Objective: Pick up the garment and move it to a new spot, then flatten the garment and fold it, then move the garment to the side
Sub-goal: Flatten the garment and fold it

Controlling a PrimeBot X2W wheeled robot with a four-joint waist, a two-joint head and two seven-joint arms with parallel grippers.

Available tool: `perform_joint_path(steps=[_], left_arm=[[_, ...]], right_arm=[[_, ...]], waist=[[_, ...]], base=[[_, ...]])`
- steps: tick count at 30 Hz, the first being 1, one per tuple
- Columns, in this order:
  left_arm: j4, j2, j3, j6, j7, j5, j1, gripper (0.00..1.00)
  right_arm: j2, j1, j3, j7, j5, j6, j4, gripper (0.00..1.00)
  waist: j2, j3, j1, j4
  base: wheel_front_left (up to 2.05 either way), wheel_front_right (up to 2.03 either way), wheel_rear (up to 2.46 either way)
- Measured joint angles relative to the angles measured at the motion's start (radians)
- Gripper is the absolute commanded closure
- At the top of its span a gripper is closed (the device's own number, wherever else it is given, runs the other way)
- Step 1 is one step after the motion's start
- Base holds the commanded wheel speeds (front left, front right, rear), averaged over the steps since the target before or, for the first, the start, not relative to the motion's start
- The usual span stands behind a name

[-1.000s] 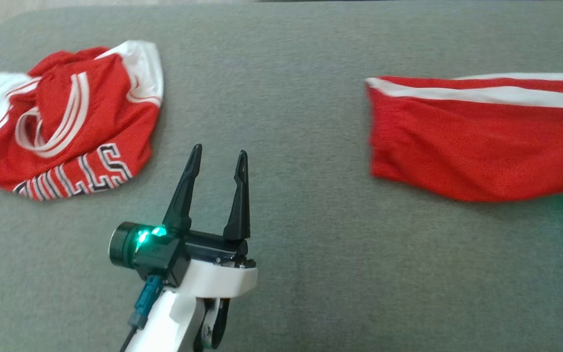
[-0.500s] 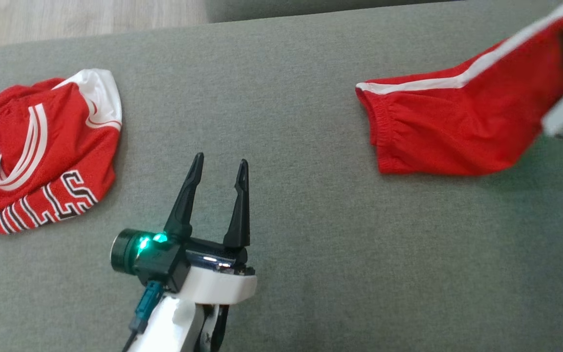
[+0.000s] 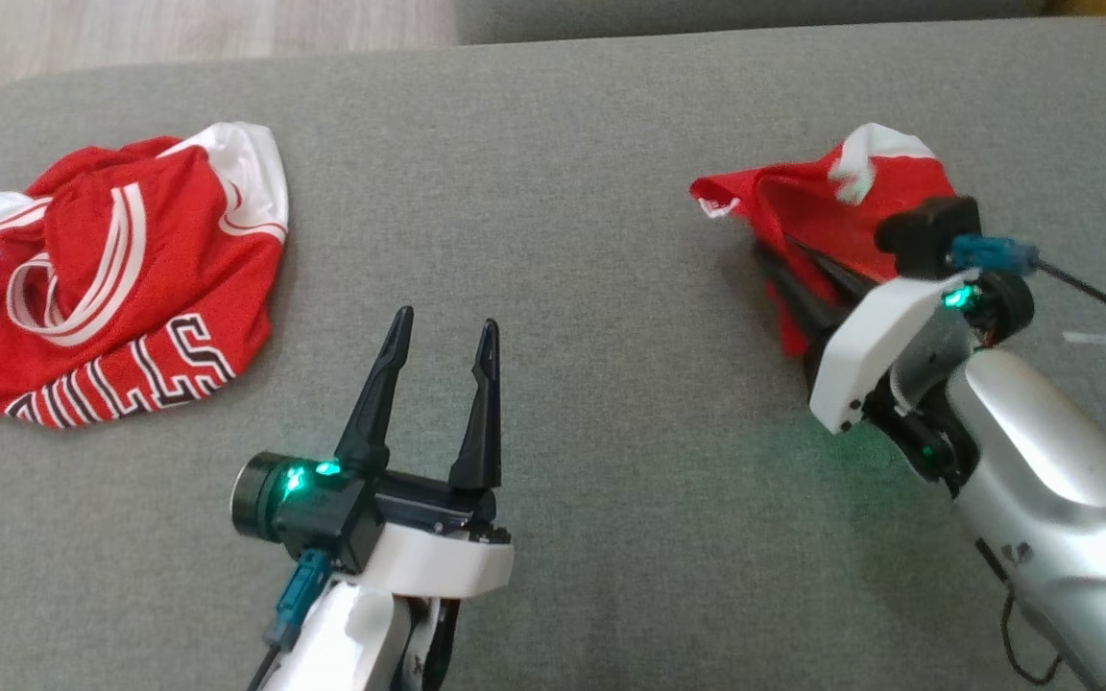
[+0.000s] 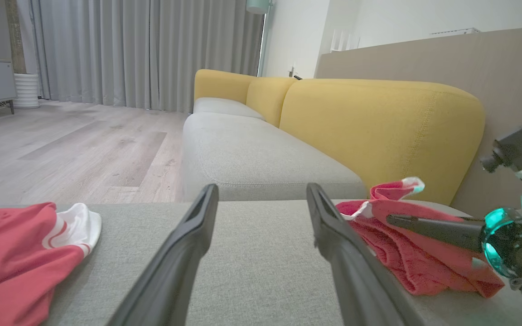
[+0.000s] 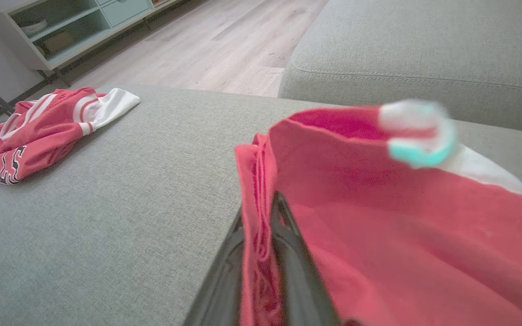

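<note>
While left jaws gape empty, right jaws pinch red shorts (image 3: 803,209), grey sofa (image 3: 591,240), wood floor (image 3: 179,38).

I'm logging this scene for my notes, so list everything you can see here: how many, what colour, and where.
shorts: 1, red with white trim, bunched on the right of the cushion
jersey: 1, red and white with lettering, crumpled on the left of the cushion
seat cushion: 1, grey, under both garments
sofa back: 1, yellow, behind the grey seats
curtain: 1 run, grey, far wall
floor: 1, pale wood, beyond the cushion
shelf unit: 1, pale green, across the floor
left gripper: 1, dark fingers open, between the garments
right gripper: 1, dark fingers either side of a fold of the shorts
</note>
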Motion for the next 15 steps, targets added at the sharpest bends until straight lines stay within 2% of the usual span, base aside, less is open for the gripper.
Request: perform_joint_path(steps=[3,7,10,13,14,15], left_arm=[[-0.001,-0.001,0.001,0.0,0.0,0.0,0.001,0.0],[-0.003,-0.002,0.01,0.001,0.0,0.0,0.022,0.0],[-0.003,-0.002,0.019,0.001,0.0,0.0,0.048,0.0],[-0.003,-0.002,0.02,0.001,0.0,0.0,0.068,0.0],[-0.003,-0.002,0.02,0.001,0.0,0.0,0.072,0.0],[-0.003,-0.002,0.019,0.0,0.0,0.0,0.075,0.0]], right_arm=[[-0.005,0.018,-0.04,-0.026,-0.014,0.0,-0.023,0.0],[-0.027,0.049,-0.145,-0.072,-0.057,0.0,-0.045,0.0],[-0.034,0.116,-0.236,-0.103,-0.075,0.0,-0.05,0.0],[-0.034,0.19,-0.281,-0.105,-0.109,0.0,-0.041,0.0],[-0.034,0.209,-0.288,-0.103,-0.117,0.0,-0.033,0.04],[-0.032,0.223,-0.294,-0.098,-0.117,0.0,-0.025,0.51]], waist=[[0.0,-0.012,0.0,0.006],[0.0,-0.037,-0.0001,0.01],[0.0,-0.06,-0.0001,0.008],[0.0,-0.081,-0.0002,0.005],[0.0,-0.086,-0.0002,0.006],[0.0,-0.089,-0.0002,0.009]], base=[[0.0,0.0,0.0],[0.0,0.0,0.0],[0.0,0.0,0.0],[0.0,0.0,0.0],[0.0,0.0,0.0],[0.0,0.0,0.0]])
